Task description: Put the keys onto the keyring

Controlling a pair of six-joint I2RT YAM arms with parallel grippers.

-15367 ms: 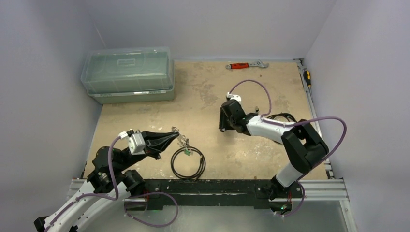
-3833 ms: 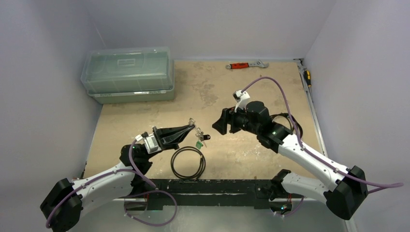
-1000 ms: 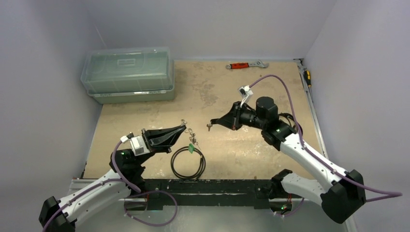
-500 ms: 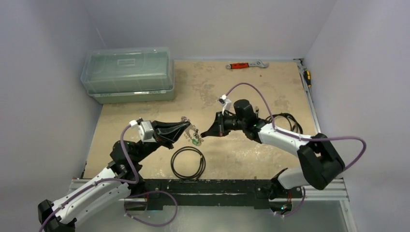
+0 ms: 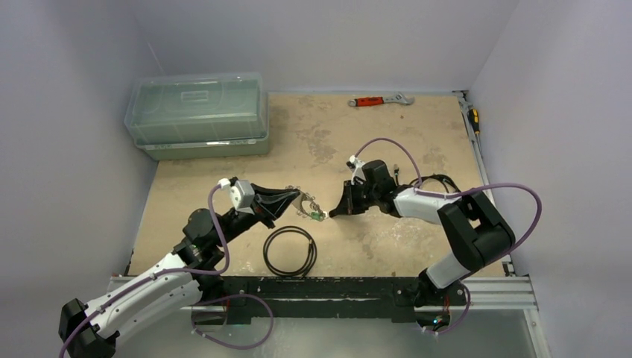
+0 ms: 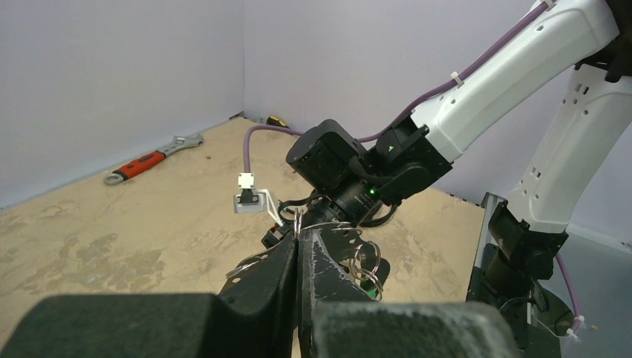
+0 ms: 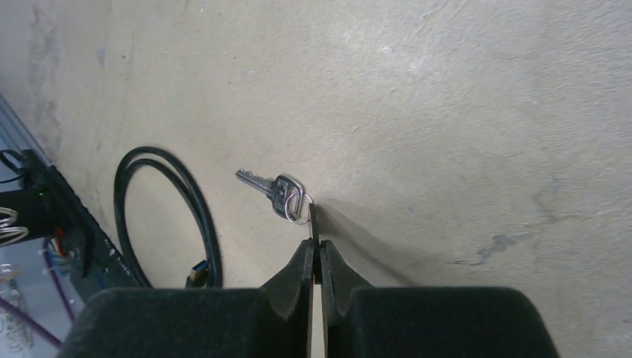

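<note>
Compared with half a second earlier, shows the left hand (image 5: pixel 300 203) pushed further right and the right hand (image 5: pixel 332 213) pulled back and lower, with the right arm folded closer to its base. Keeps the left hand high and the right hand low over the middle of the counter (image 5: pixel 335 134), just beyond the black cable coil (image 5: pixel 291 251).

Left hand: fingers pressed together, pinching the keyring (image 5: pixel 307 208) clear of the counter. Carries hanging keys (image 5: pixel 313 212) and a green piece (image 5: pixel 317 217) on the wire loop, on the side facing the right hand.

Right hand: fingers pressed together on the small split ring (image 7: pixel 298 207) of a loose key (image 7: pixel 270 188). Has that key lying on the counter, blade pointing toward the coil side in the right wrist view.

Does not yet show the loose key threaded on the keyring. Shows the split ring well below the wire.

Reads as still picking up the loose key, before the threading step. Calls next for opening the right fingers and gripping the key anew, then lining up the split ring with an opening in the wire, not made out in these views, then sliding it on. Expect swing in the hanging bunch. Keep the left pinch firm and move slowly.
</note>
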